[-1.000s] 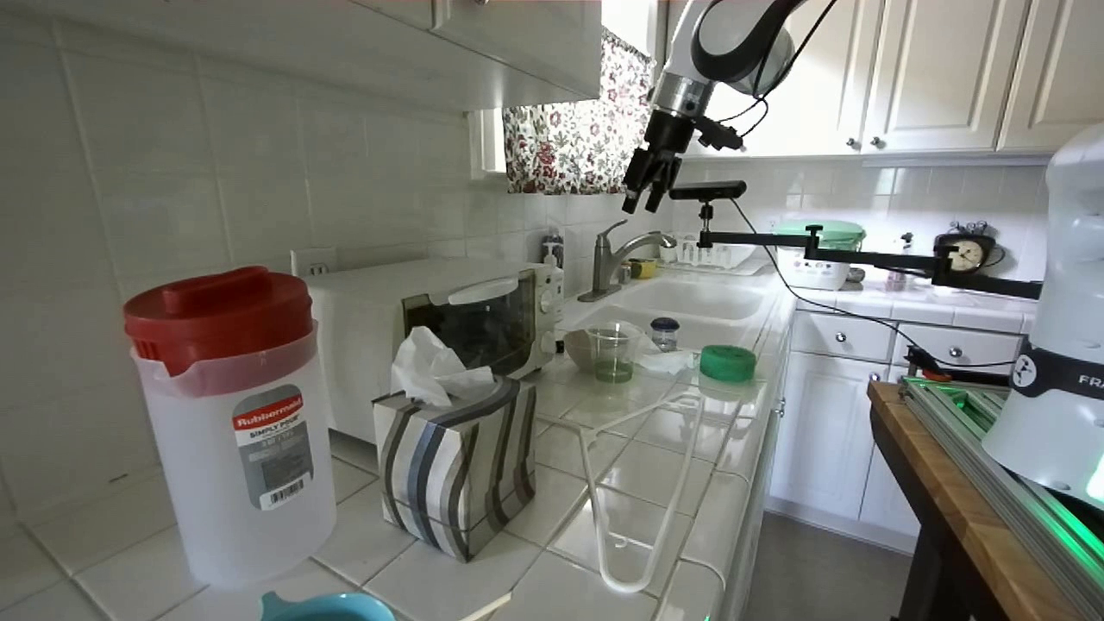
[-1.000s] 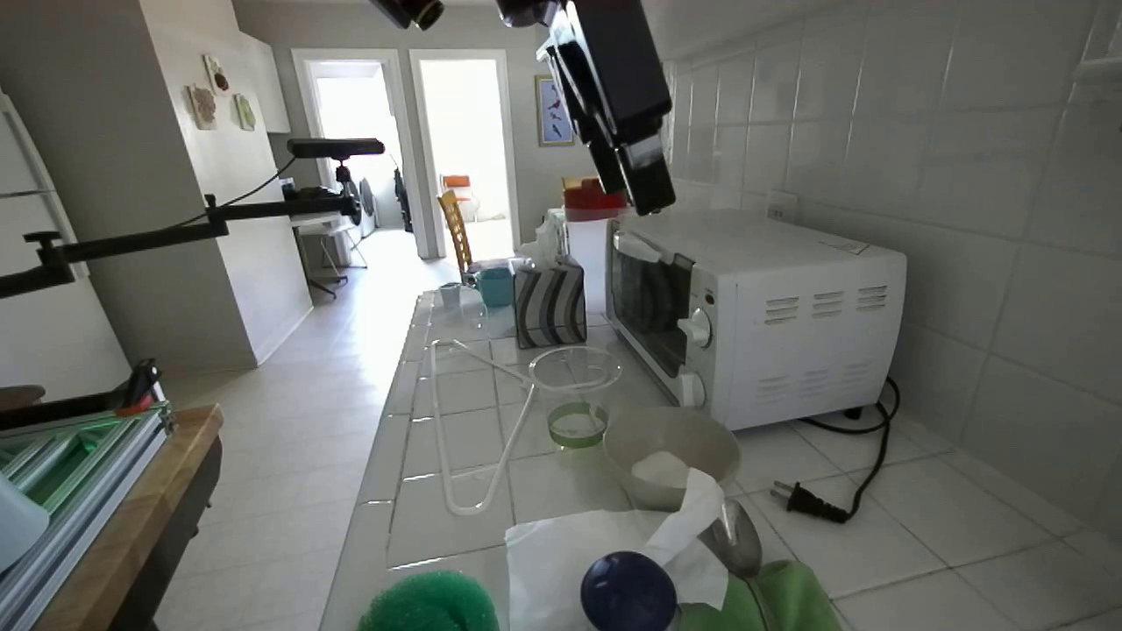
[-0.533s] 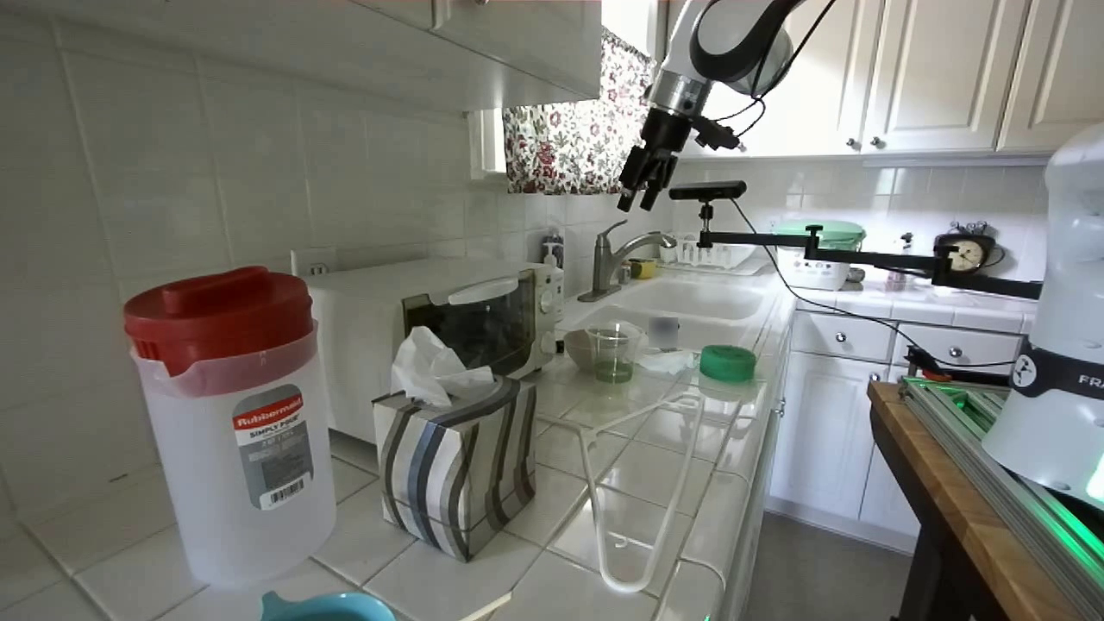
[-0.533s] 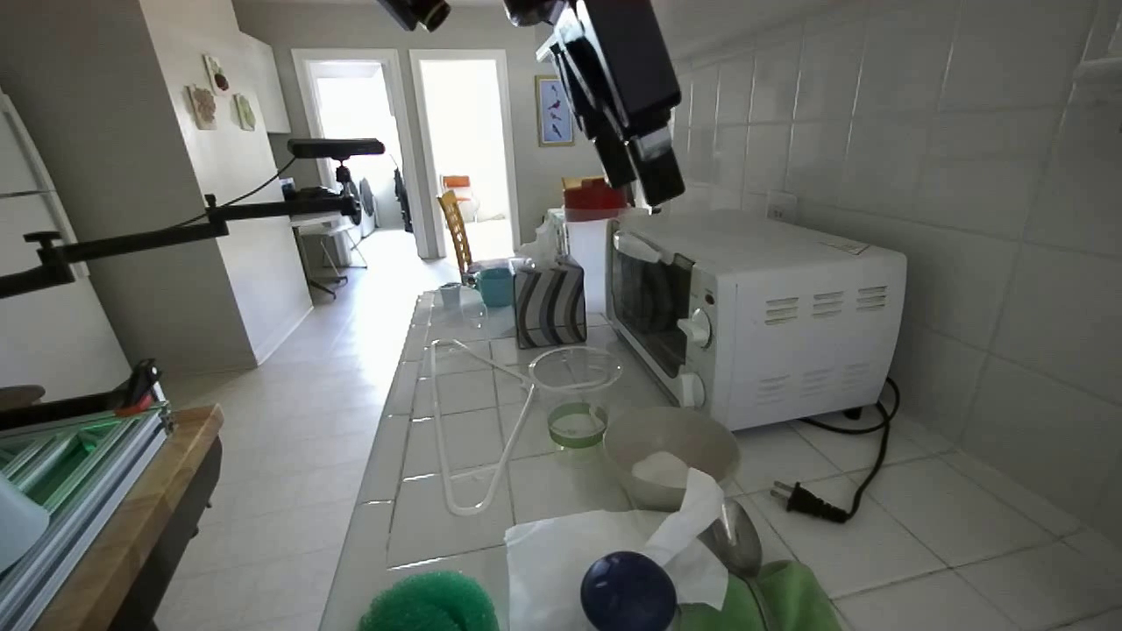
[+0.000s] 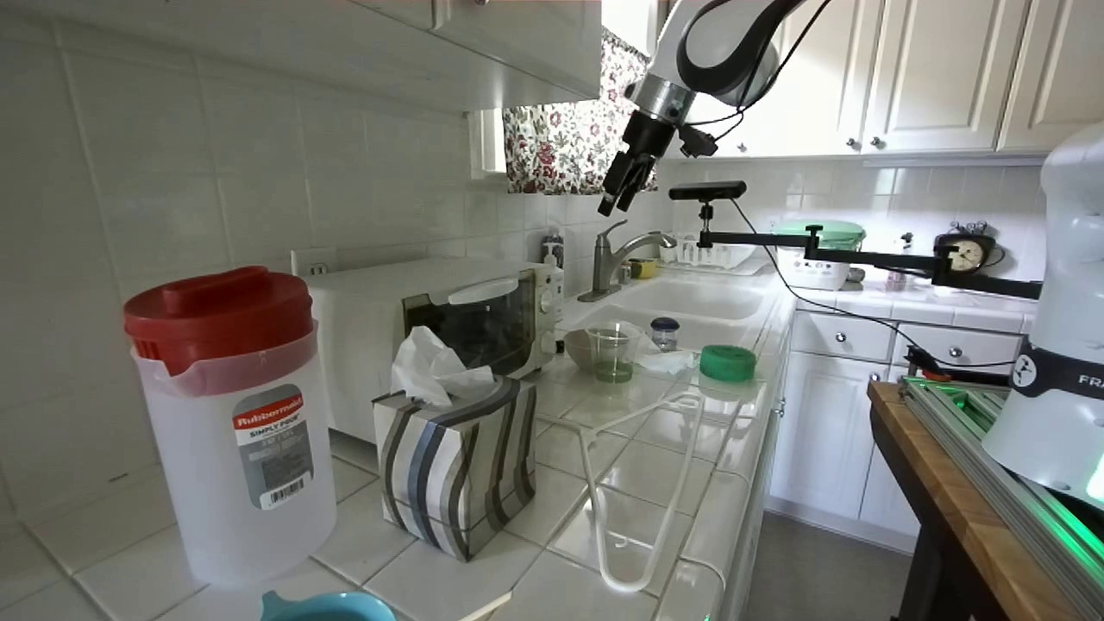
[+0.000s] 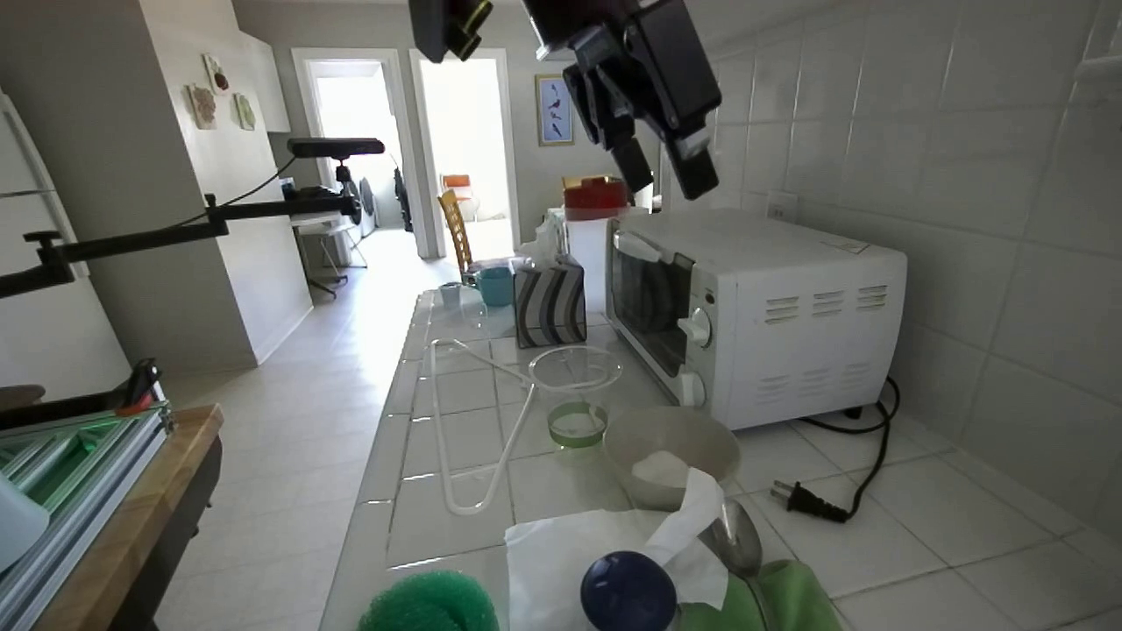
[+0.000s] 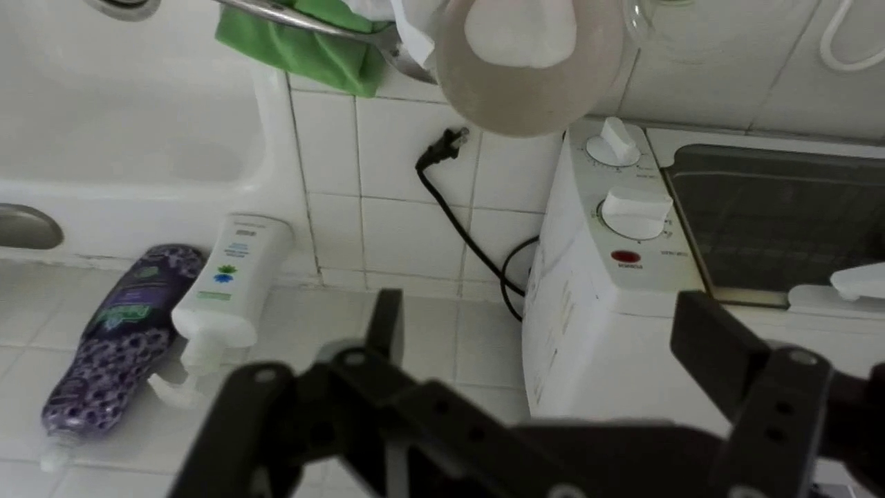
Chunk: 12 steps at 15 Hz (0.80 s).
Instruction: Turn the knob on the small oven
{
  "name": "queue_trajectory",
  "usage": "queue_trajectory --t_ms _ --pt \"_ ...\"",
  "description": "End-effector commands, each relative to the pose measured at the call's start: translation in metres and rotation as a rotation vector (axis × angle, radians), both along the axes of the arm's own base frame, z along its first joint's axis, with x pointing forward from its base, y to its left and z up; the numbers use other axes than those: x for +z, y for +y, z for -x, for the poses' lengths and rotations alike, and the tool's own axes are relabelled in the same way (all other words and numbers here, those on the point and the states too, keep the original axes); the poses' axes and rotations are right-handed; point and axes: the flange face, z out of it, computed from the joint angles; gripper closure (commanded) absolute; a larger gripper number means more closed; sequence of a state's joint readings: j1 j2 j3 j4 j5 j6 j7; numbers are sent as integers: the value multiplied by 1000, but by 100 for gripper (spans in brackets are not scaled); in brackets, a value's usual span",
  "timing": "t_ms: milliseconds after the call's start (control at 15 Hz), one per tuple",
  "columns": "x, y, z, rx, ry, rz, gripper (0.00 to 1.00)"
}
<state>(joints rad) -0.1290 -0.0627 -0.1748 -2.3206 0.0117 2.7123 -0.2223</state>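
The small oven (image 6: pixel 811 333) stands on the tiled counter (image 6: pixel 907 543) with its back toward the wall (image 6: pixel 990 175) and its two knobs (image 7: pixel 634 214) on its front. The gripper (image 6: pixel 668 180) hangs higher than the oven and apart from it, released, its jaws spread wide. A bowl (image 6: pixel 644 486) sits near the oven's front corner at the knob end; a clear cup (image 6: pixel 575 424) stands in front of the oven. A striped tissue box (image 5: pixel 431 466) stands in front of the oven's other half, and a red-lidded jug (image 5: pixel 228 423) beside its end away from the knobs. A black plug (image 6: pixel 817 505) lies beside the oven's vented end, and the sink (image 5: pixel 703 297) beyond it.
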Motion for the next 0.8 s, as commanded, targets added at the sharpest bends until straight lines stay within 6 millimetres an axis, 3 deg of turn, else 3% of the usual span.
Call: queue_trajectory --t_ms 0,467,733 --pt "-11 -4 -12 94 65 47 0" --pt "-20 -17 -48 187 198 287 0" --pt "-22 -8 -69 214 189 353 0"
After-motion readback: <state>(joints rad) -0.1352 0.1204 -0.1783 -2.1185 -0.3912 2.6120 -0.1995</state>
